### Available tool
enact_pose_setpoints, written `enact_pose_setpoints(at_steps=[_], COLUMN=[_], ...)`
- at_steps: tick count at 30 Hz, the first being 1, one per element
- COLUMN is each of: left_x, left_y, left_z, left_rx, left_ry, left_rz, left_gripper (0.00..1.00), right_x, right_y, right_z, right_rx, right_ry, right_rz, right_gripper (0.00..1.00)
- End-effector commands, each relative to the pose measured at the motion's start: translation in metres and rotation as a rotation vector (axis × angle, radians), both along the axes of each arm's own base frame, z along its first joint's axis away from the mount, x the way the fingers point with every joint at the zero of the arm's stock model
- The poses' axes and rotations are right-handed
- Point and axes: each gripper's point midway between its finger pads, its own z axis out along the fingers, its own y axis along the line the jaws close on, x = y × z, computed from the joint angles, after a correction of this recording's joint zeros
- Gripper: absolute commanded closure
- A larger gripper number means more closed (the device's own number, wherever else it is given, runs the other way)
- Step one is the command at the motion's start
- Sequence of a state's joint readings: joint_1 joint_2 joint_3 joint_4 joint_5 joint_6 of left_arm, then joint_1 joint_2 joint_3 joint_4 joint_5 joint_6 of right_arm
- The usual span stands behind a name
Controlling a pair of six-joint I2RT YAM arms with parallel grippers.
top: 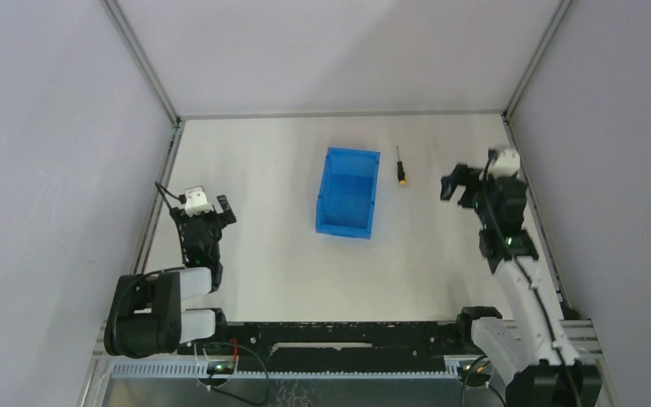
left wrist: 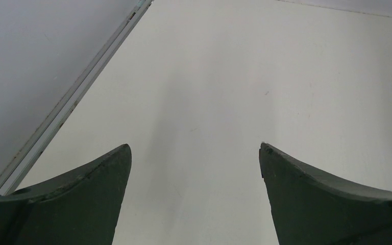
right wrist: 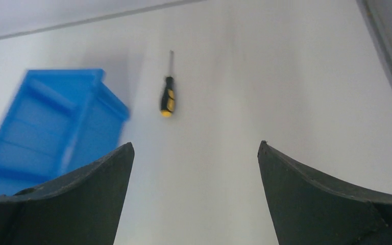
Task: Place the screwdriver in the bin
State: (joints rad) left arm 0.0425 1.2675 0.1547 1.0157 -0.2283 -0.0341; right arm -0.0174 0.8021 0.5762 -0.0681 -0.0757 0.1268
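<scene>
The right gripper (right wrist: 195, 147) is spread wide. Its two dark fingers (right wrist: 87, 194) fill the lower corners of the right wrist view, with only bare table (right wrist: 286, 76) between them. It holds nothing. The wide spread looks like readiness for a reach, since the screwdriver (right wrist: 168, 94) lies ahead of it in the upper middle of that view, a little left of the gap's centre.

The screwdriver lies flat, with its black and yellow handle nearer the fingers and its thin shaft pointing toward the top of the frame. That puts the thick end first in the gripper's path, and the fingers could close across it.

At the left of the same view is the bin (right wrist: 56, 122), blurred and with its top open. From above, the screwdriver (top: 401, 167) lies just beside the right wall of the bin (top: 329, 191) without touching it, and the right gripper (top: 460, 182) hangs to its right. The carry would likely be short.

The left gripper (left wrist: 195, 147) is also wide open and empty over bare table. In the top view the left gripper (top: 212, 208) sits at the left of the frame, well apart from both things. That is probably because the screwdriver lies on the other arm's side.
</scene>
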Motion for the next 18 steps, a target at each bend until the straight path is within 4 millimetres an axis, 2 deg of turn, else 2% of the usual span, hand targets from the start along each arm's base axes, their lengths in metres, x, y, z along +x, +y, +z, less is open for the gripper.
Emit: enact_pose_setpoints(at_steps=[1,2,4,12,14,18], left_x=[0.011,0.011,0.011,0.011,0.012,0.011], left_y=[0.001,0.001,0.001,0.001,0.0,0.001], left_z=[0.028,0.028,0.028,0.028,0.029,0.028], left_rx=[0.014,0.014,0.014,0.014,0.014,0.014], left_ry=[-0.082,-0.082,-0.082,-0.082,-0.084,-0.082], left_rz=[-0.005,-0.005,-0.005,-0.006,-0.007,-0.005], left_gripper=[0.0,0.0,0.0,0.0,0.0,0.0], right_x=[-0.005,0.001,0.015,0.099,0.116,0.146], right_y=[0.027,0.035,0.046,0.075,0.084,0.09], right_z=[-0.002,-0.009,-0.003,-0.011,-0.024,-0.063], right_rx=[0.039,0.021,-0.004,-0.046,-0.046,-0.05], right_ry=[0.33,0.412,0.478,0.611,0.67,0.768], right_rz=[0.032,0.045,0.045,0.068,0.085,0.072], right_gripper=[0.0,0.0,0.0,0.04,0.06,0.07])
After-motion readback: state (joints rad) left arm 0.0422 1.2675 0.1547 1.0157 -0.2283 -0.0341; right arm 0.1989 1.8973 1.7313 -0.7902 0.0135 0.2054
